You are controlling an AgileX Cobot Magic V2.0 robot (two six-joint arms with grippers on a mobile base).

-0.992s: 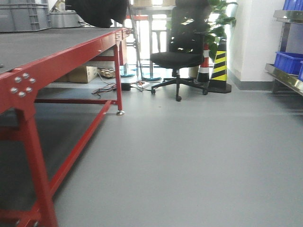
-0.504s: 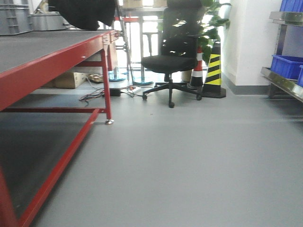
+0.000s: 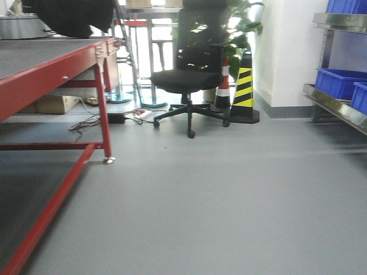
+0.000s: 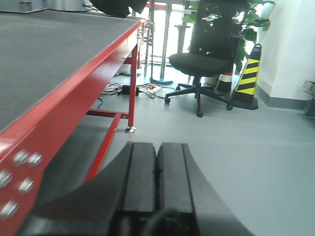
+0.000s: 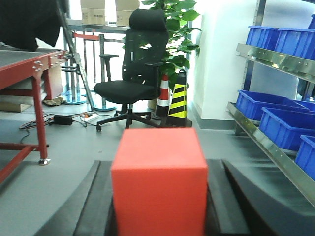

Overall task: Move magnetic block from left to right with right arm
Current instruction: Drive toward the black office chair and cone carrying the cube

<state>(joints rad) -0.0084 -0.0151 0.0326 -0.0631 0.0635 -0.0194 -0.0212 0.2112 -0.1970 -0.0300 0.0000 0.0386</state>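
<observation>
Magnetic block (image 5: 158, 179): one red cube, no second one in any view. It sits in the right end effector (image 5: 160, 209), with dark fingers (image 5: 91, 206) pressed against its left and right faces. It is centred between them, front face square to the wrist camera. Gripping the flat sides likely keeps the pads flush so the cube won't twist in transit.

The block is up off any surface. Behind it are only floor, chair and shelving, and the red-framed bench (image 5: 19, 61) lies off to the left. So it reads as mid-carry, not yet set down on the right side, and no drop spot can be seen.

The left end effector (image 4: 156, 167) is clenched, fingers touching, nothing between them. It is held level, higher than the bench top, beside the bench edge (image 4: 74, 93), probably parked because the task needs only the right arm.

The front view shows no arm and no block.

Counts:
- 1 block
- 2 end effectors
- 1 bench
- 1 black office chair (image 3: 186, 74)
- 2 cones beside the plant: one yellow-black (image 3: 243, 91), one red-white (image 3: 222, 91) just behind it
- blue bins (image 5: 285, 125) on the metal rack, at least four in the right wrist view; edges are cropped, so the exact number is unclear
</observation>
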